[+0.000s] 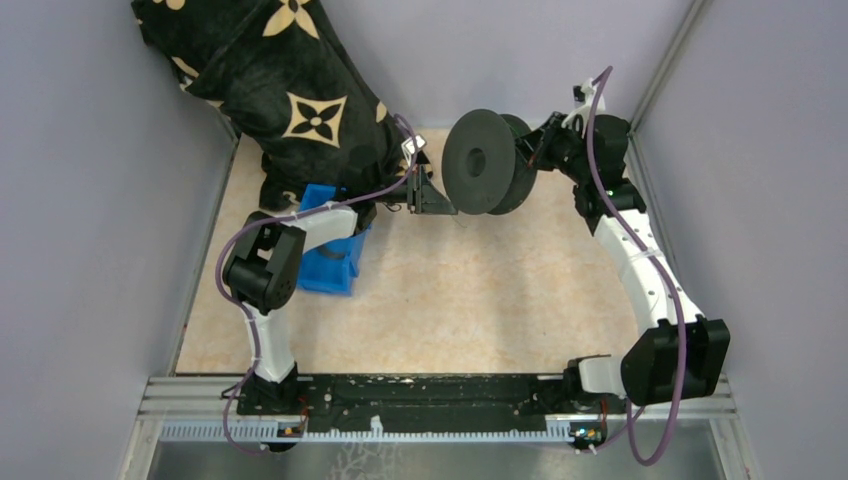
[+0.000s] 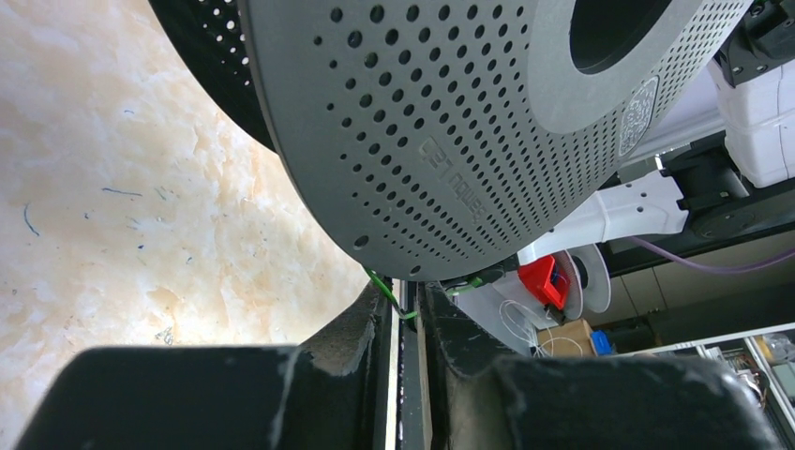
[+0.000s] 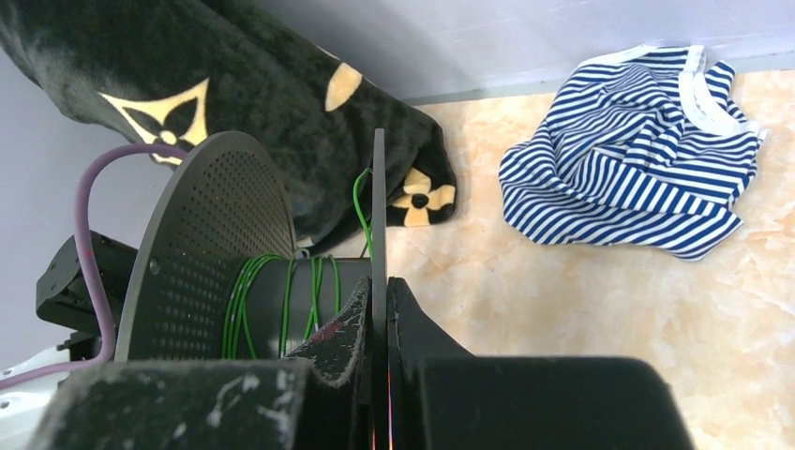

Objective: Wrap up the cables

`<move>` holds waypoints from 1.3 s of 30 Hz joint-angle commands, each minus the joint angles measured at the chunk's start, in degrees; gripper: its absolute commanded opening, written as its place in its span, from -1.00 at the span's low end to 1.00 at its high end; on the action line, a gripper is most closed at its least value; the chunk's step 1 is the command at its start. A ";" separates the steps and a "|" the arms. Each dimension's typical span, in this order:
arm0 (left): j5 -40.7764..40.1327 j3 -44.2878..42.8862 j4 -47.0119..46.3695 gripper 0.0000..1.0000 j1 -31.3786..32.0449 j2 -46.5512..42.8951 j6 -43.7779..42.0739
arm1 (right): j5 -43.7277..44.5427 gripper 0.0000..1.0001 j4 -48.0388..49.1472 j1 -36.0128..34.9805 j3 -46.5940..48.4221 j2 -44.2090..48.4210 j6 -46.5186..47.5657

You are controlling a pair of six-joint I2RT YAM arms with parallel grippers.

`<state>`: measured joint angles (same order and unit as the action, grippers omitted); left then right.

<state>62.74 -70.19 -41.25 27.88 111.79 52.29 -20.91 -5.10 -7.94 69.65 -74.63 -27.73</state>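
Observation:
A black perforated spool (image 1: 480,160) is held in the air above the back of the table. Thin green cable (image 3: 281,300) runs in several turns round its core. My right gripper (image 3: 380,286) is shut on the spool's thin right flange (image 3: 379,187) and holds it from the right (image 1: 532,150). My left gripper (image 1: 438,200) sits just left of the spool, below its perforated face (image 2: 422,141). Its jaws stand a narrow slit apart. A strand of the green cable (image 2: 384,289) comes down from the spool's rim and crosses that slit at the left gripper's (image 2: 406,302) tips, bent and loose.
A black blanket with tan flower patterns (image 1: 280,90) is heaped at the back left, close behind the left arm. A blue bin (image 1: 335,262) sits under the left arm's elbow. A blue-and-white striped shirt (image 3: 637,150) lies on the marbled tabletop. Grey walls enclose three sides.

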 commanded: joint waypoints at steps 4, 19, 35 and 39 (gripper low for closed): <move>-0.79 0.17 -6.07 -0.50 0.43 -0.19 -0.42 | -5.23 -1.00 0.60 -0.02 1.42 1.06 -2.06; -0.61 1.35 -7.98 -0.40 0.44 0.00 0.18 | -6.91 -1.00 0.91 1.41 2.44 0.67 -2.96; -1.29 4.20 -7.58 -0.25 0.16 -1.13 -3.69 | -7.18 -1.00 1.19 3.45 2.16 1.16 -3.08; -1.46 4.71 -7.39 -0.24 0.16 -1.44 -5.08 | -7.39 -1.00 1.41 3.93 1.95 1.18 -3.12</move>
<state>61.76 -66.26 -46.17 28.01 111.77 49.89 -26.50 -8.12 -4.69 69.65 -74.63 -29.58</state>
